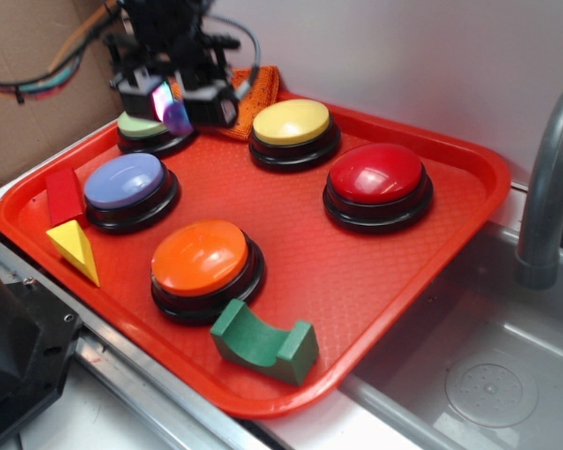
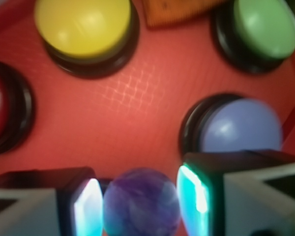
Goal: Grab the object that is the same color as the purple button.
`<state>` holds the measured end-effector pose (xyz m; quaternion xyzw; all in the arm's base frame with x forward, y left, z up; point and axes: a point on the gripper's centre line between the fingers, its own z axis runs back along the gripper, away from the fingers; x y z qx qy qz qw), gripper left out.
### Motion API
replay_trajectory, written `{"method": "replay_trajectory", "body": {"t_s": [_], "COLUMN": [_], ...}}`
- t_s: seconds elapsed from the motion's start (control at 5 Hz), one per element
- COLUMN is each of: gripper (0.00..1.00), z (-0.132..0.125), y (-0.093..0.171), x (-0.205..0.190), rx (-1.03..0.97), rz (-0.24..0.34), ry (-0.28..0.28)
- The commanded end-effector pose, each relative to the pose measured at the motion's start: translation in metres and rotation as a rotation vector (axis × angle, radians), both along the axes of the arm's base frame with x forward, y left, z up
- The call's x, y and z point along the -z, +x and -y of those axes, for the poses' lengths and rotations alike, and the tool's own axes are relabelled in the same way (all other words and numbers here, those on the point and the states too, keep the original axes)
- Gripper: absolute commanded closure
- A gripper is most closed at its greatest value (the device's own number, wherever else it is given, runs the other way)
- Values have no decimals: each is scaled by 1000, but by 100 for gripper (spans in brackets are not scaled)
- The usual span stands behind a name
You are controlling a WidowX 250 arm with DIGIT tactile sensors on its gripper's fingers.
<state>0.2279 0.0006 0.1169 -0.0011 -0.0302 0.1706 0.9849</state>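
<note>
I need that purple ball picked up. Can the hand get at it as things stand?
Probably yes: the hand already brackets the small glossy purple ball, a finger on either side, nothing between, raised off the red plastic tray.

Red tray [image 1: 432, 253] carrying five dome buttons: green [image 1: 136, 127], yellow [image 1: 291, 122], red [image 1: 375, 173], purple button [image 1: 124, 180], orange [image 1: 199, 258]; blocks along near edges.
</note>
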Motion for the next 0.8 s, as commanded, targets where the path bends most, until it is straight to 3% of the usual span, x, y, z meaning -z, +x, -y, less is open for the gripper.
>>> {"method": "replay_trajectory", "body": {"t_s": [0.0, 0.2, 0.4, 0.6], "gripper": [100, 100, 100, 100], "z": [-12, -15, -17, -23], "y": [3, -2, -3, 1], "x": [-66, -86, -85, -84], "rx": [135, 140, 108, 37], "rz": [130, 177, 175, 150], "ry": [30, 22, -15, 8]}}
